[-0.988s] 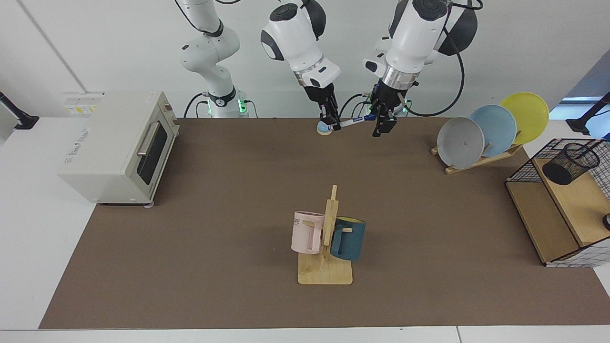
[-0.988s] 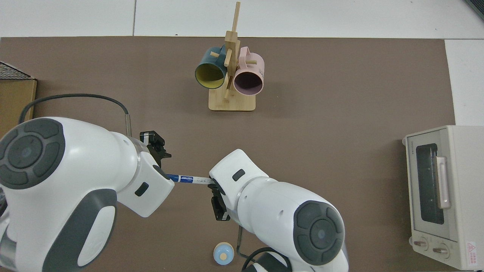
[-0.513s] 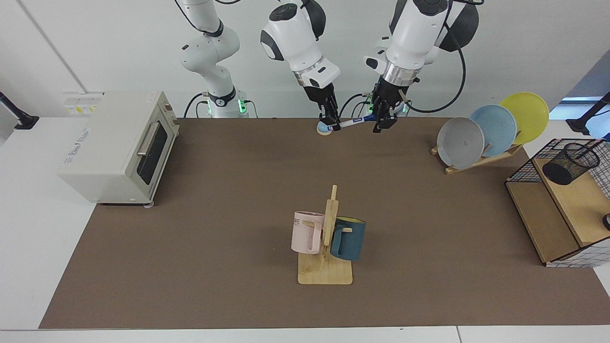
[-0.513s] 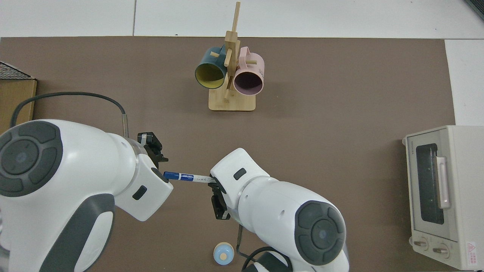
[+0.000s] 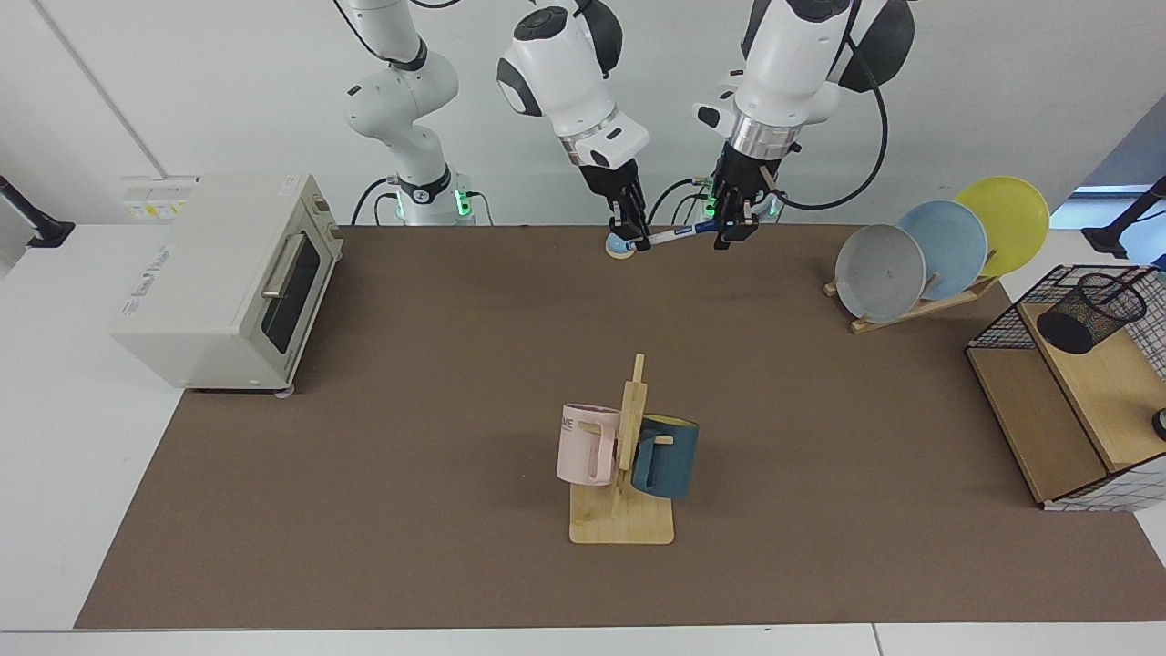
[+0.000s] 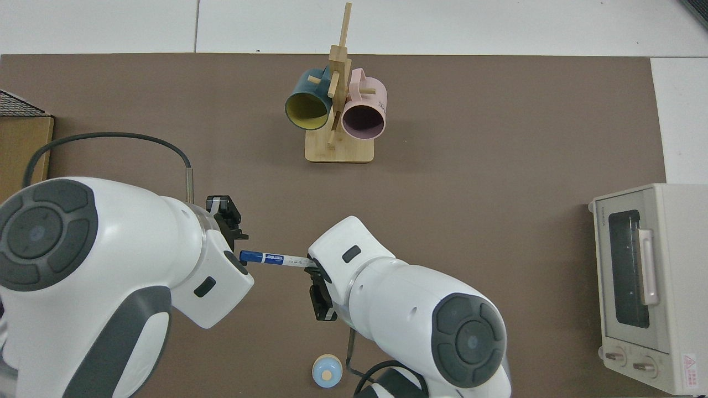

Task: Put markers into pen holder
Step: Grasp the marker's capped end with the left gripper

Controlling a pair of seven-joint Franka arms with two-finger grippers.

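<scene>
- Mug rack, nearest on the bench, with a pink mug and a teal mug hung on it. It stands well apart from the marker, so the hazard is low. A low carry across the middle of the bench could clip its upright post.
- Pen holder, a black mesh cup on the wooden shelf inside the wire basket, at the bench's end on the left arm's side. No marker shows in it.
  - The cup looks light, so a marker striking its rim may tip or shift it.
  - The mouth is narrow, so a marker brought in level rather than upright would likely bridge the rim and fall out.
  - The basket wires close by could catch an arm on the way down.
- Plate rack, holding grey, blue and yellow plates on edge. It lies between the marker and the pen holder, so a direct sweep at low height risks knocking a plate.
- Marker, held off the bench near its far edge, almost level, spanning the two arms.
- Right end effector, closed on the marker's white end. Letting go early would drop the marker, which would probably roll.
- Left end effector, at the blue-cap end. Cannot tell whether it has hold of the marker. A grip on the cap alone might pull the cap off.
- Small blue round item, on the bench behind the right end effector, toward the robot's base. It could be nudged.
</scene>
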